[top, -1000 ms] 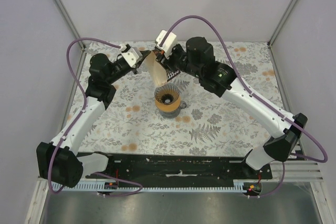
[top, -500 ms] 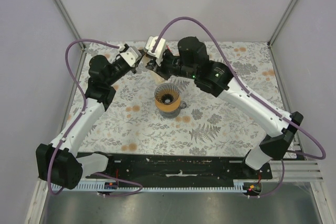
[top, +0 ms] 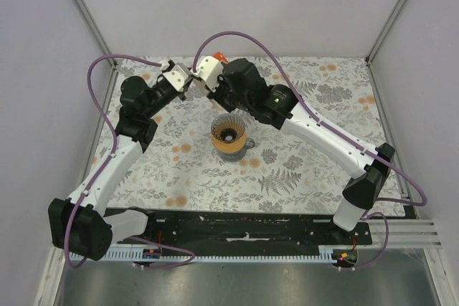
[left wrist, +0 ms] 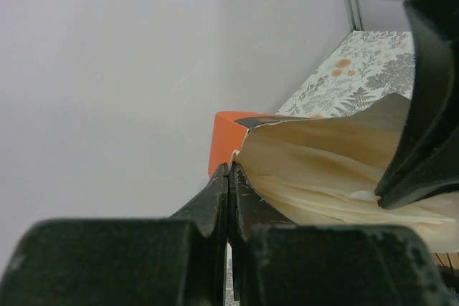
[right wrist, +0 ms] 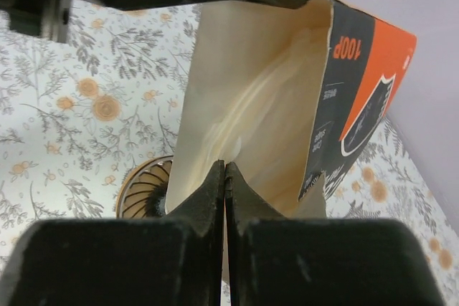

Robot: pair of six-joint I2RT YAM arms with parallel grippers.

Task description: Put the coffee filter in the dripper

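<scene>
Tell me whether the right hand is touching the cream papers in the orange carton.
Touching. In the left wrist view a black finger of the right hand presses onto the cream papers inside the orange carton, with no gap.

Tan-collared ribbed dripper (top: 229, 136) upright, empty; pale coffee filter (right wrist: 244, 105) aloft beyond it

soft even light, faint shadows; left end effector (left wrist: 228, 171) looks still.

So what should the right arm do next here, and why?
Probably pull the right end effector back from the orange carton, teasing one paper out: it looks shut on the edge of the cream stack, and the dripper below is empty.
</scene>
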